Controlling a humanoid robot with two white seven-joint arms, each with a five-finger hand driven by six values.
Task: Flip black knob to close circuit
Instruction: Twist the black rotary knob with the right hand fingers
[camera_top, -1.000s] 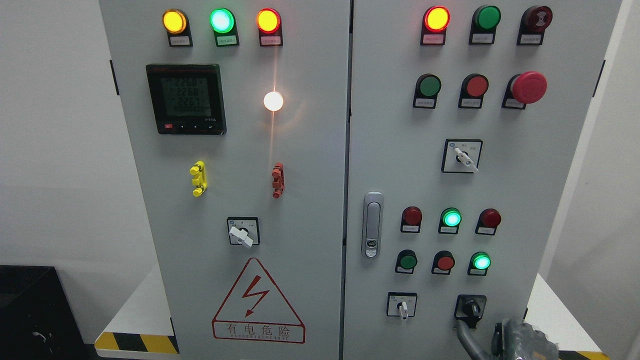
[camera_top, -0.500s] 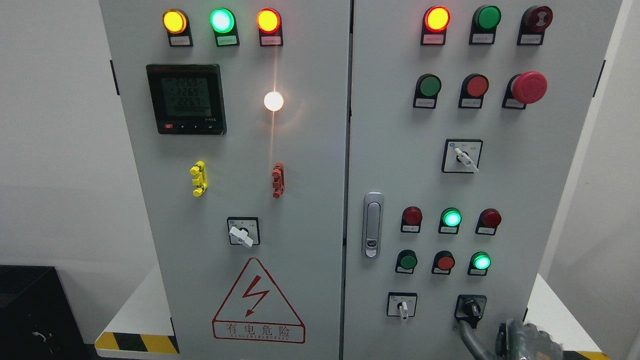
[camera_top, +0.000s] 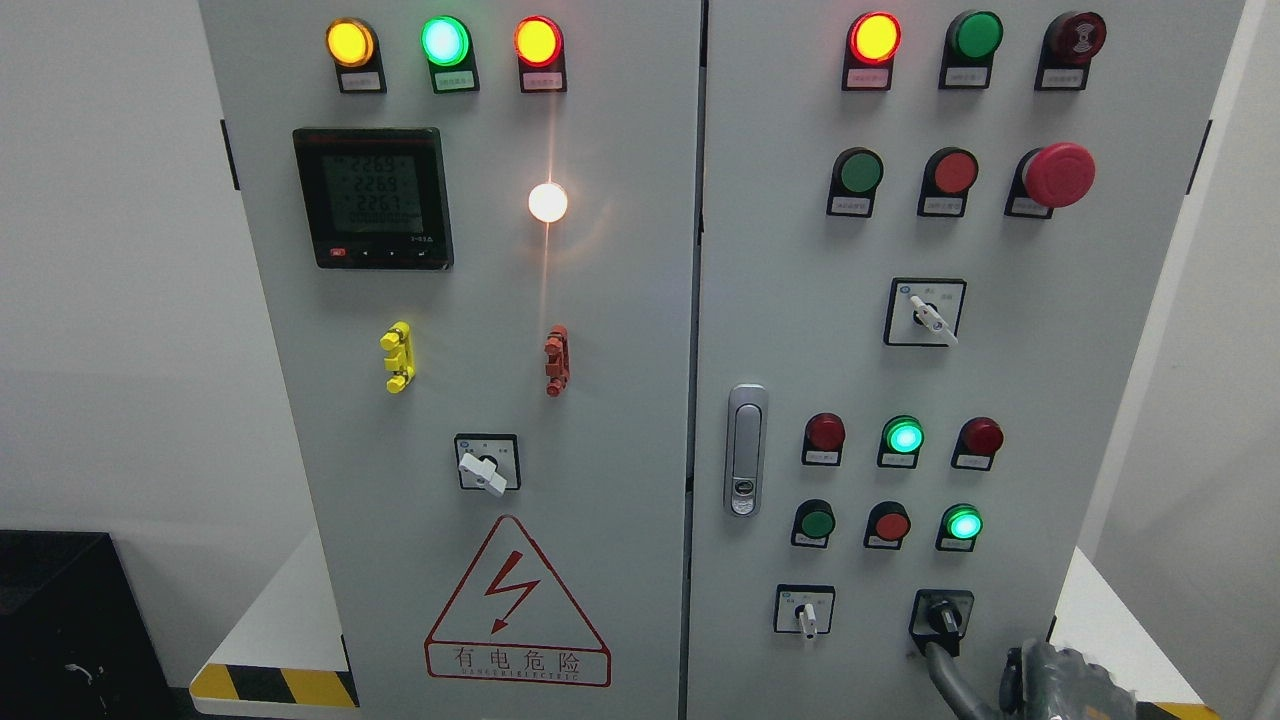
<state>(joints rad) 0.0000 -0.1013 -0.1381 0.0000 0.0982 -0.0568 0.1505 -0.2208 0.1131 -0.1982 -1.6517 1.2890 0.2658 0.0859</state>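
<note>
The right hand (camera_top: 1050, 685) sits at the bottom right, one finger by the black knob (camera_top: 941, 616); its grip cannot be told.

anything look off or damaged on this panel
Nothing looks damaged or askew. The white lamp on the left door glares, throwing a streak down the panel. The robot hand sits at the bottom right, below the black knob.
</note>
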